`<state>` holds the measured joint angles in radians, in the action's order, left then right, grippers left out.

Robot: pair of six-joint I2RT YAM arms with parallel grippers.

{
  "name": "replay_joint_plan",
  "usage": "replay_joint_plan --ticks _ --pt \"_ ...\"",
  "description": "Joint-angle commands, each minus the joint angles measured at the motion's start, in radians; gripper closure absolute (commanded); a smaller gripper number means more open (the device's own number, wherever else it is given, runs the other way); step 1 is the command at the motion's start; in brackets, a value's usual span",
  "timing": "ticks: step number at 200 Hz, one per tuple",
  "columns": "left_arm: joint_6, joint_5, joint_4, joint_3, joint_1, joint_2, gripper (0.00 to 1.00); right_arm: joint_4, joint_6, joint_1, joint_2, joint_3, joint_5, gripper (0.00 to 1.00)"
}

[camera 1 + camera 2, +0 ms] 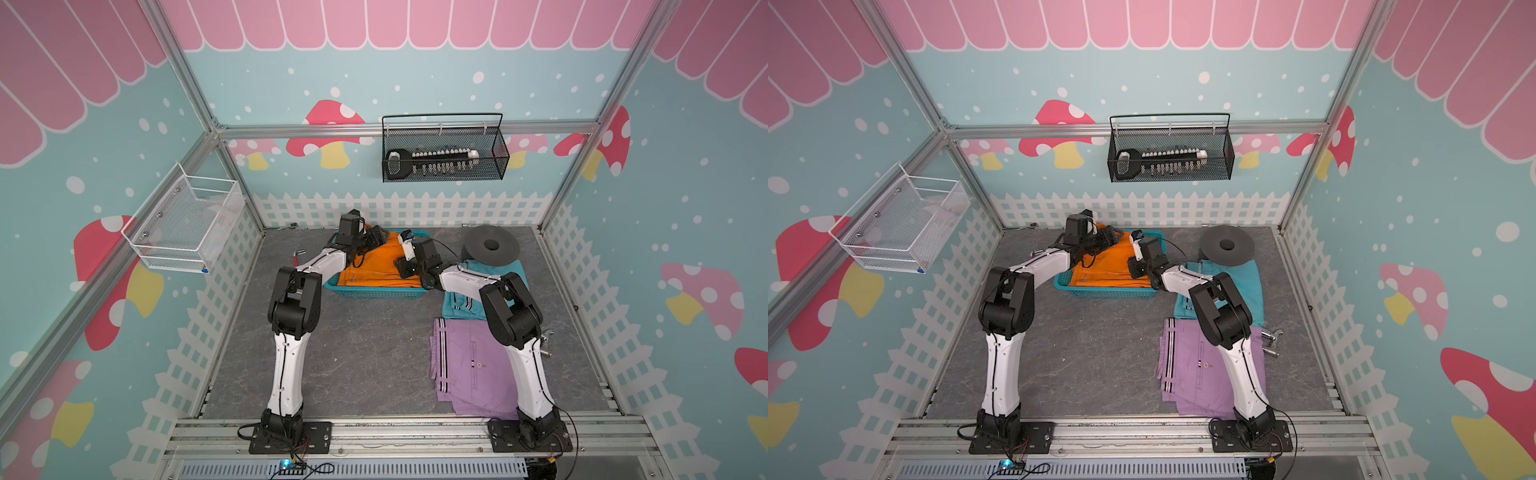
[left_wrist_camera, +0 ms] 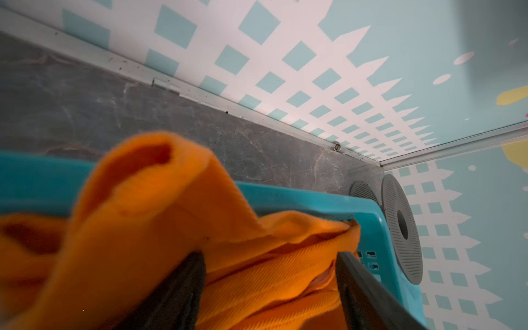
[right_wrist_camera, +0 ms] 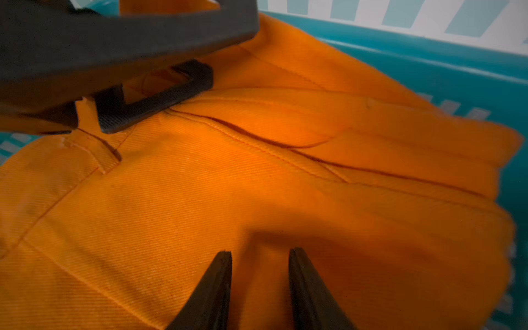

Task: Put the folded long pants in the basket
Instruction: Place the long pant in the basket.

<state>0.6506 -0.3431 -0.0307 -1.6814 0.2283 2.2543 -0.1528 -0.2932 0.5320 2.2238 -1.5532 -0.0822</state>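
Over orange pants (image 1: 374, 266) inside basket (image 1: 374, 294): left hand (image 2: 268, 254) spread wide, right hand (image 3: 260, 251) narrowly parted, both empty.

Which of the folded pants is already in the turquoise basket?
The orange pair: it alone lies in the turquoise basket, one edge bunched up. The teal pair and the lilac pair, both with striped trim, lie outside it on the table.

A robot lab cell dressed up as a nursery, not a real home; bare aluminium frame posts (image 1: 185, 75) hold printed wall panels (image 1: 374, 70) of mushrooms, pink awning and picket fence; two white-and-black arms (image 1: 286, 374) stand on black plates (image 1: 320, 436) bolted to a slotted metal rail (image 1: 415, 432) edging the grey marbled tabletop (image 1: 374, 353).
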Motion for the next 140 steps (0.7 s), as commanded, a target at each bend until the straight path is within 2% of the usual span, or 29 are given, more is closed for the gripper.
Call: replay_joint_plan --ticks 1,49,96,116,140 --pt "0.040 0.101 0.073 0.105 -0.018 -0.052 0.23 0.021 -0.004 -0.007 -0.040 0.068 0.044 0.61" --pt "0.019 0.234 0.112 0.185 -0.014 -0.162 0.21 -0.019 -0.017 -0.006 -0.088 0.132 0.024 0.61" --pt "-0.024 0.270 0.295 -0.046 -0.020 0.039 0.22 -0.059 -0.005 0.006 -0.161 0.163 0.019 0.61" --pt "-0.004 0.275 0.313 -0.052 -0.020 0.078 0.22 -0.060 0.008 0.013 -0.202 0.159 0.028 0.60" --pt "0.003 0.312 0.318 -0.013 -0.009 0.056 0.22 -0.057 0.027 0.014 -0.202 0.122 0.050 0.60"
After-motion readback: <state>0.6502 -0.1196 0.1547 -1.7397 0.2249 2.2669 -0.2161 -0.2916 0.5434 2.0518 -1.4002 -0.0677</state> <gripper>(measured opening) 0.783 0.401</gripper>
